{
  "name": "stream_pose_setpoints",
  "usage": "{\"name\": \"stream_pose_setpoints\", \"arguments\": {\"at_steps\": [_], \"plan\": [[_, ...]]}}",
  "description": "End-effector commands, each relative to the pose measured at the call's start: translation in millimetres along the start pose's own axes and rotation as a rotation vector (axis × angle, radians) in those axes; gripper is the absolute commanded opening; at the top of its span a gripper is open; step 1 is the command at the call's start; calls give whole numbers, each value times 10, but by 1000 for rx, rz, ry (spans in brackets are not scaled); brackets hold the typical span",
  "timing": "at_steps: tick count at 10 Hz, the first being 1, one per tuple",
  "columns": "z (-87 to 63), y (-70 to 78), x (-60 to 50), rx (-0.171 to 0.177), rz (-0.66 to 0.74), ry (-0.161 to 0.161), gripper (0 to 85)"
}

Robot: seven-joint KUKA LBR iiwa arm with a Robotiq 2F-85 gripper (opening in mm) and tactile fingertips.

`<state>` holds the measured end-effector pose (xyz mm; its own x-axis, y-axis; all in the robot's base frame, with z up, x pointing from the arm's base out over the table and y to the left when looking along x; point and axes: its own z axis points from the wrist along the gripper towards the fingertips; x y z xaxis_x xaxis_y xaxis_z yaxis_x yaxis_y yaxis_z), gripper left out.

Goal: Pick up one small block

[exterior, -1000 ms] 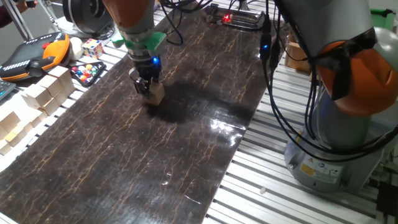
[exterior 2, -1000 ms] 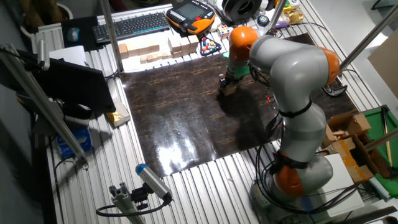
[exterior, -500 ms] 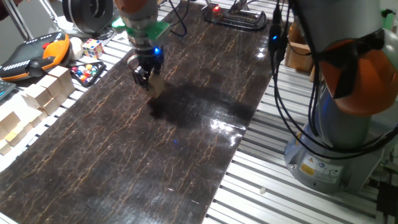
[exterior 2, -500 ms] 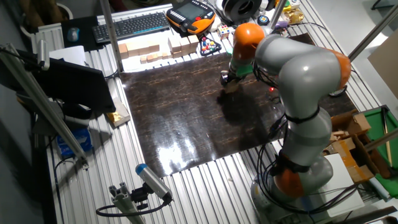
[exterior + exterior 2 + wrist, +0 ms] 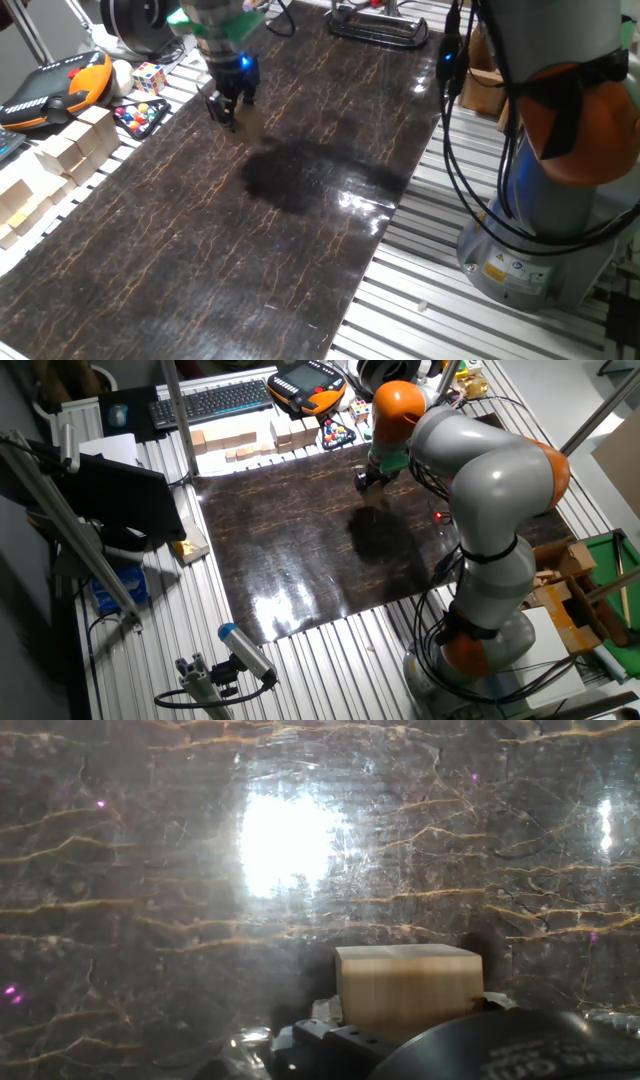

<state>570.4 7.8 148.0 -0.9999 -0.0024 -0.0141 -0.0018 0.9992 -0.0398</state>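
Observation:
My gripper hangs above the far left part of the dark marble mat, shut on the small block, a plain light-tan wooden cube. The block is off the mat, with its shadow below it. The other fixed view shows the gripper and the block near the mat's far edge. In the hand view the block sits between the fingers, above the glossy mat.
Larger pale wooden blocks lie grouped left of the mat. A multicoloured puzzle cube, a tray of coloured balls and an orange pendant lie beyond them. The arm's base and cables stand to the right.
The gripper has risen and moved toward the mat's far end with the block held in it; the block has left the mat.

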Motion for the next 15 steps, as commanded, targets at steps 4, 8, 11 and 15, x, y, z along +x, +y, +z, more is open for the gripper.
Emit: {"name": "stream_pose_setpoints", "arguments": {"at_steps": [4,8,11,15], "plan": [[-1,0,-1,-16,17,-49,7],[-1,0,-1,-23,10,44,7],[-319,-57,58,-8,3,57,7],[-625,-115,134,12,9,0,7]]}}
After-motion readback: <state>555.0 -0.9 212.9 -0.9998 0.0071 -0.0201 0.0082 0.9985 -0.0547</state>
